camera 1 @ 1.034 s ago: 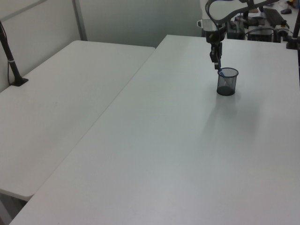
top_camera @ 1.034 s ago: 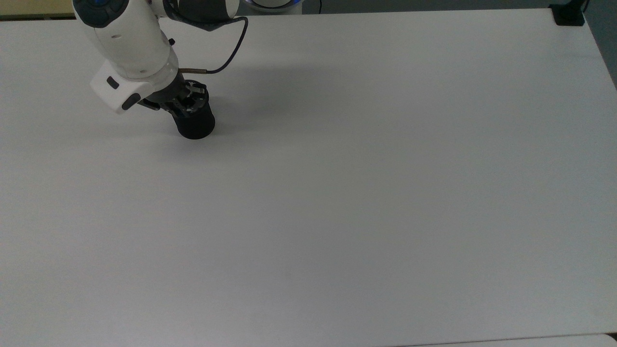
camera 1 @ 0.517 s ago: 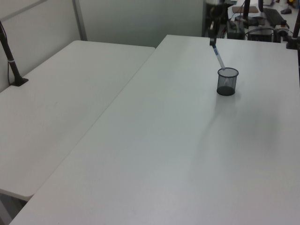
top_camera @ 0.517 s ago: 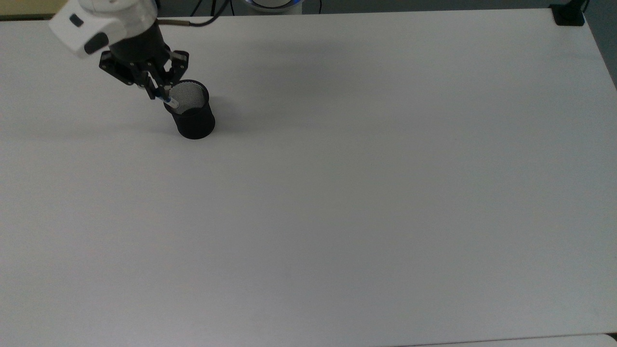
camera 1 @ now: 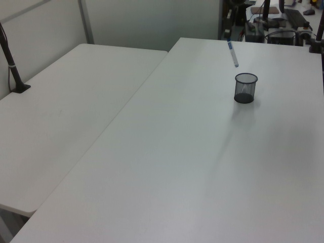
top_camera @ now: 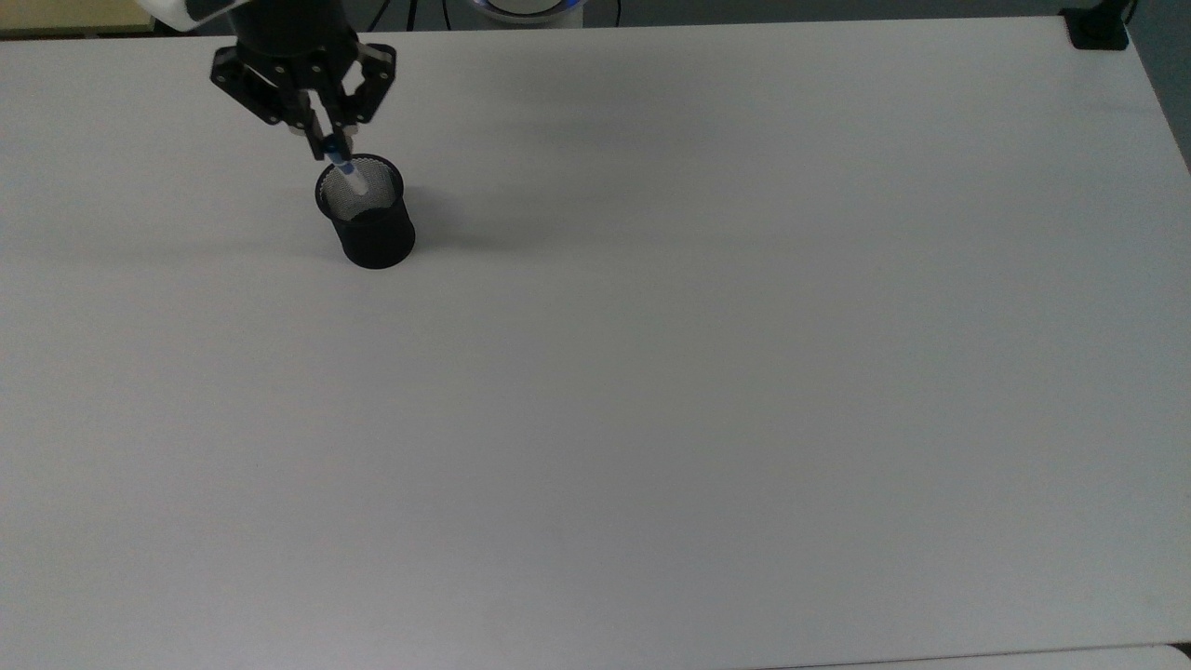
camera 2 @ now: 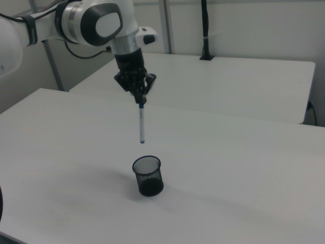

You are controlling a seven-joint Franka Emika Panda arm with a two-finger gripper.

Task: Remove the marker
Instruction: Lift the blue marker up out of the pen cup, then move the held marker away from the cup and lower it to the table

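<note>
White and wide, the bench carries one black mesh cup, which stands upright near the far left corner in the top view. In the right view this cup is seen in the lower middle, and in the left view it stands toward the upper right. A second white table is beside the bench on the left view's left, and a black pole is clamped at its edge.

Above the cup is the gripper, which points downward from the arm. Its two fingers are closed on the upper end of the marker. The marker hangs almost vertical in the right view, with its blue part at the top between the fingers and its lower tip clearly above the rim of the cup, not touching it. So the marker is fully out of the cup and in the air.

In the left view the marker appears a little tilted, above the cup and slightly toward the left view's left. In the top view the marker runs from the gripper down over the opening of the cup; its white barrel overlaps the rim there because of the camera angle.

A soft shadow lies on the bench near the cup. Dark equipment and cables stand behind the far edge of the bench in the left view.
</note>
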